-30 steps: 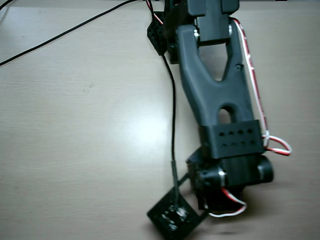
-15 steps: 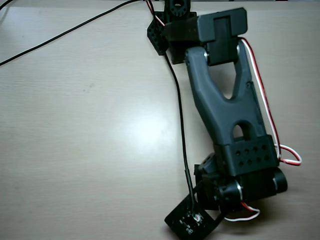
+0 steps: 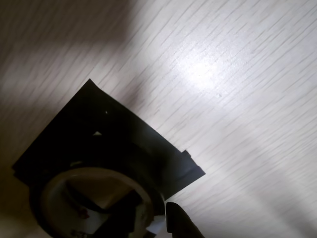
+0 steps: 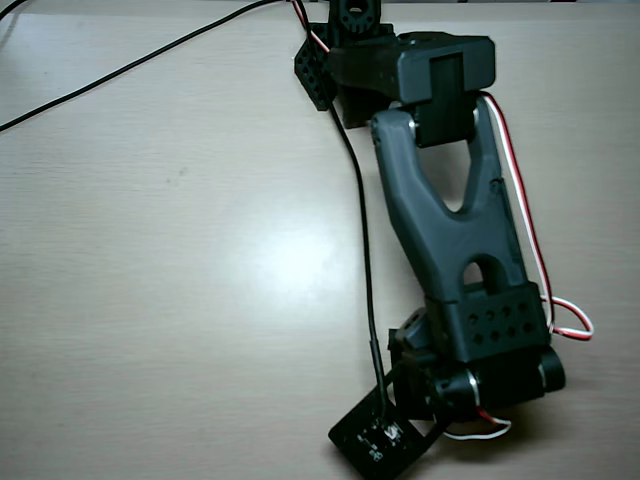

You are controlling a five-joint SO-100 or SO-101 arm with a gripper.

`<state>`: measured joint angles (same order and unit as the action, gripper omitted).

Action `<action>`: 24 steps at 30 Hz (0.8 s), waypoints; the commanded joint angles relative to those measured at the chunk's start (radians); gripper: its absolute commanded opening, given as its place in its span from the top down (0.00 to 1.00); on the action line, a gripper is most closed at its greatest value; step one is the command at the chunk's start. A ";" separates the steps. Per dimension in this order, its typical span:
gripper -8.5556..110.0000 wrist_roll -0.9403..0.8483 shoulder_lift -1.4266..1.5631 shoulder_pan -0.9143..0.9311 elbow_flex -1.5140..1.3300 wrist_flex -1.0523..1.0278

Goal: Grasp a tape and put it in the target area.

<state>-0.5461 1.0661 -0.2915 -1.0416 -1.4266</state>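
Note:
In the wrist view the tape, a ring with a pale inner wall and a dark rim, sits at the bottom left over the near part of the target area, a black square of tape strips on the pale table. Through the ring's hollow I see a bit of bare table and black strip. One dark fingertip rests against the ring's outer right side and a dark shape stands inside the ring, so my gripper looks shut on the ring's wall. In the overhead view the arm hides the tape, the target area and the gripper.
In the overhead view a black square camera board with a black cable sticks out at the bottom under the wrist. Red-and-white wires loop along the arm's right side. Bare beige table lies to the left.

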 commanded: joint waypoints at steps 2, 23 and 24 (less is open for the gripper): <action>0.85 0.008 0.008 0.000 0.041 0.009; 0.83 0.005 0.137 0.259 0.304 -0.233; 0.83 0.014 0.135 0.295 0.308 -0.235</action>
<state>-0.5430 1.1397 -0.0537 -0.7808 -1.6552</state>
